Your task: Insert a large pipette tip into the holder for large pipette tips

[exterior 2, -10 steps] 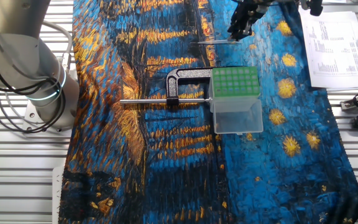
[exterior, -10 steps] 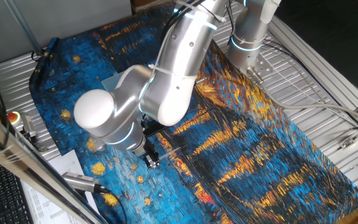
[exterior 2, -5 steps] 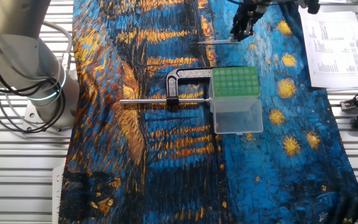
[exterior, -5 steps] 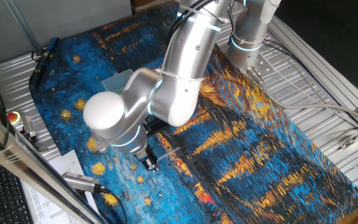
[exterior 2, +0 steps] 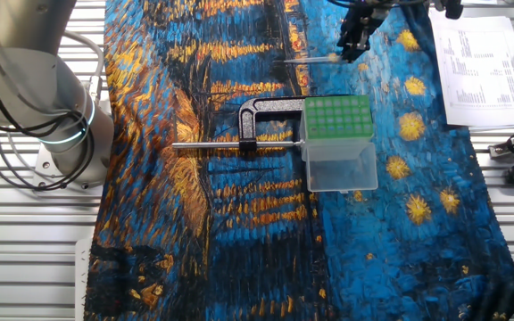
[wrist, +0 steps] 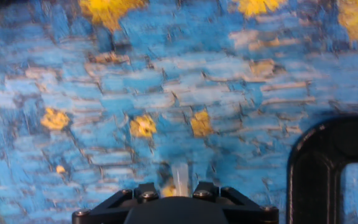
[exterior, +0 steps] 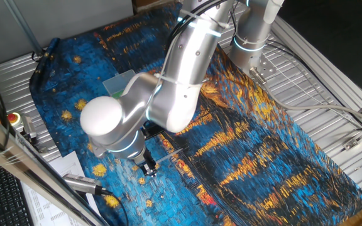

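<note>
Claw [exterior 2: 355, 49] sits low over the table [exterior 2: 239, 267] near the far edge of the painted cloth [exterior 2: 194, 223], well apart from the holder [exterior 2: 337, 118]. In the other fixed view the tip [exterior 2: 309, 61] lies flat on the cloth, pointing sideways, with its wide end right at the claw fingers and the thin end sticking out away from them. In one fixed view the tip [exterior: 168, 155] shows as a pale line running out from the claw [exterior: 147, 168] under the arm's big joint. Hand view shows the pale wide end of the tip [wrist: 180, 177] centered just ahead of the claw body, between the fingers; fingertips themselves are visible there. Whether the claw is pinching the tip or just around it: cannot tell, fingers too small and dark in both fixed views.

Holder stands upright mid-cloth, green top plate up, clear box part beside it toward the near side. Black clamp [exterior 2: 261, 120] lies flat touching the holder's side, its metal rod [exterior 2: 230, 144] running out along the cloth. Clamp's curved black frame [wrist: 328, 168] fills the lower right of the hand view. Papers [exterior 2: 484, 67] lie at the table edge beside the cloth.
</note>
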